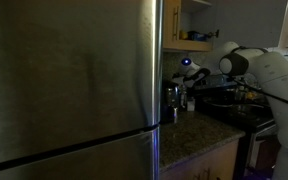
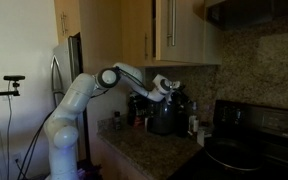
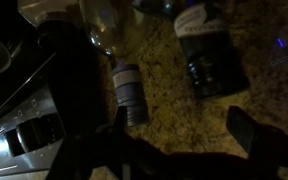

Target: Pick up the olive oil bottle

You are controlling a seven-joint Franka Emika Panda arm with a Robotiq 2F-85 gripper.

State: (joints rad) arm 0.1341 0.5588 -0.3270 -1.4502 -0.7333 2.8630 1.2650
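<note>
In the wrist view two bottles lie below me on the speckled granite counter (image 3: pixel 169 95). A dark bottle with a label (image 3: pixel 209 50) is at the upper right. A clear bottle with a pale label (image 3: pixel 129 92) is left of centre. I cannot tell which one holds olive oil. My gripper (image 3: pixel 182 125) is open and empty, with bare counter between its fingers; the left finger is close beside the clear bottle. In both exterior views the gripper (image 1: pixel 189 72) (image 2: pixel 169 88) hangs over the cluster of bottles (image 1: pixel 172 100) at the back of the counter.
A large steel fridge (image 1: pixel 69 80) fills the near side of an exterior view. A black coffee maker (image 2: pixel 164 115) stands under the gripper. A stove (image 2: pixel 249 150) adjoins the counter. Wall cabinets (image 2: pixel 179 30) hang above. A dark appliance (image 3: pixel 54 90) lies left in the wrist view.
</note>
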